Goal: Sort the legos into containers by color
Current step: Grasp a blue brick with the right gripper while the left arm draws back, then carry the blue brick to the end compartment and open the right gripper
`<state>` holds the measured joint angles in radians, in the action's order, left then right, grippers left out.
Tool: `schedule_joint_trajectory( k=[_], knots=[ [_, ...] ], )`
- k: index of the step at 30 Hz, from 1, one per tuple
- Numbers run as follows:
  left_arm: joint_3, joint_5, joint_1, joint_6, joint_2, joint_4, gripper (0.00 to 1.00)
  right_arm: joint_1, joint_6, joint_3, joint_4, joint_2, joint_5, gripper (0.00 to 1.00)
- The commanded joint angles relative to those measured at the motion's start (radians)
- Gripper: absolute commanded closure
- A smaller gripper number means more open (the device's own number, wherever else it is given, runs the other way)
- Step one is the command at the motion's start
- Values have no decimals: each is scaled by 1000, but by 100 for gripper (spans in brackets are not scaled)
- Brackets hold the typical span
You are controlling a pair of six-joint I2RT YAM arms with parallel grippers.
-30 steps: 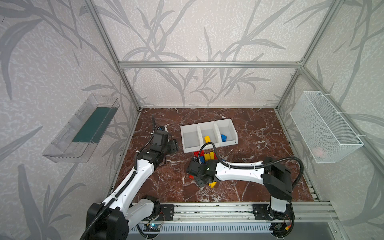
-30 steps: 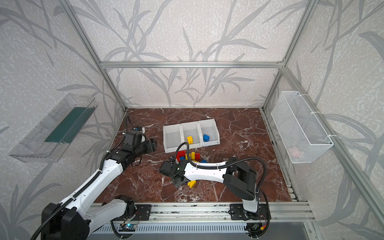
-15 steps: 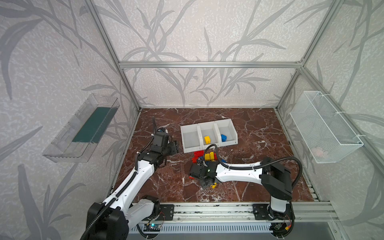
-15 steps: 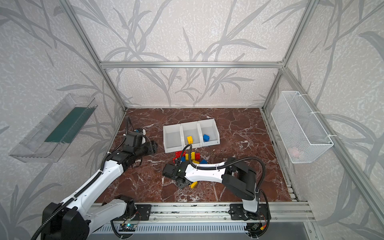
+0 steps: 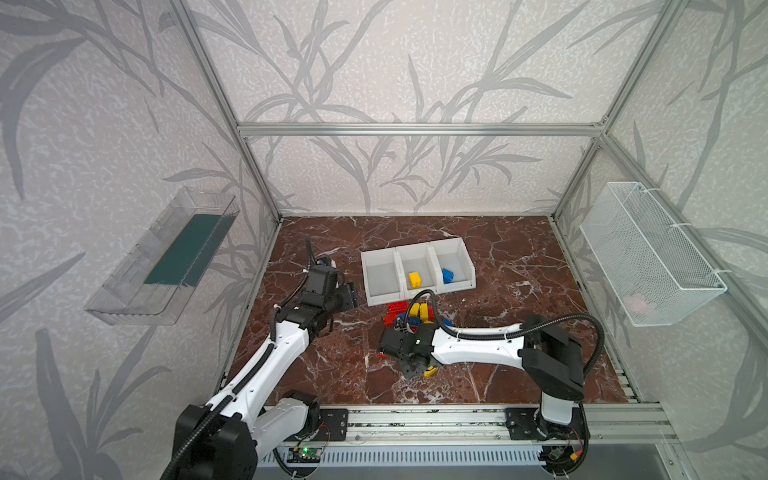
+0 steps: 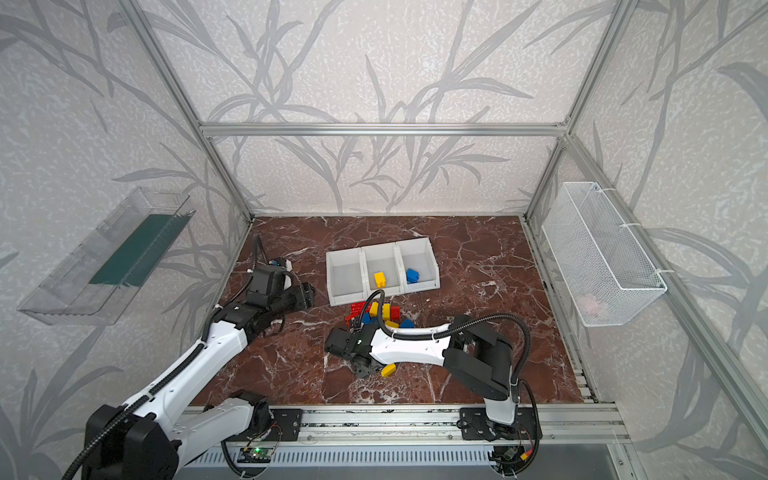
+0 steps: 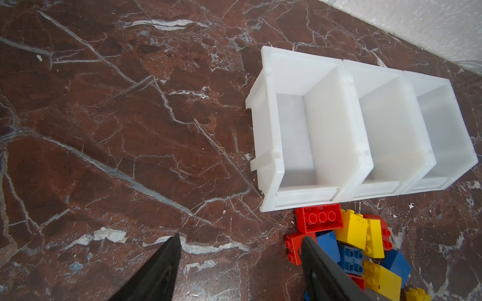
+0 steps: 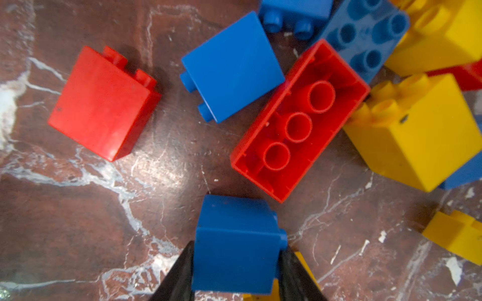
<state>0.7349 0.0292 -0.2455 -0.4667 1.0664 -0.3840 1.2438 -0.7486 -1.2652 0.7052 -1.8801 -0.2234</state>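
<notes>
Our right pincer (image 8: 237, 250) clamps a blue brick (image 8: 234, 226) between its fingers, and the loose legos (image 8: 300, 122) lie just ahead of its tips. Our left pincer (image 7: 241, 236) hangs open and empty over the marble (image 7: 104, 130), with the containers (image 7: 347, 67) near, beyond its tips.

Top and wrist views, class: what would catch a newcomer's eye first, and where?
A bright red, yellow and blue pile of legos lies on the dark marble table just before the three white containers. In the right wrist view, the right fingers pinch a blue brick.
</notes>
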Motion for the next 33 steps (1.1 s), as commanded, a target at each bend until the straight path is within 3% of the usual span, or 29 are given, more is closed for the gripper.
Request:
schedule_joint_trajectory(
  k=[1,8,15,26,33],
  knots=[
    [-12,-1,7,-7,-26,7,25,9,28,-44,24,23,-21,59],
    [-18,4,7,-13,-41,5,25,-30,163,-172,86,51,-70,60],
    [-38,24,6,-36,-65,4,25,-176,321,-343,101,27,-95,60],
    [-73,60,6,-65,-89,14,26,-557,434,-323,21,59,-89,60],
    [-106,157,5,-62,-87,69,26,-686,442,-343,1,-5,-32,60]
  ],
)
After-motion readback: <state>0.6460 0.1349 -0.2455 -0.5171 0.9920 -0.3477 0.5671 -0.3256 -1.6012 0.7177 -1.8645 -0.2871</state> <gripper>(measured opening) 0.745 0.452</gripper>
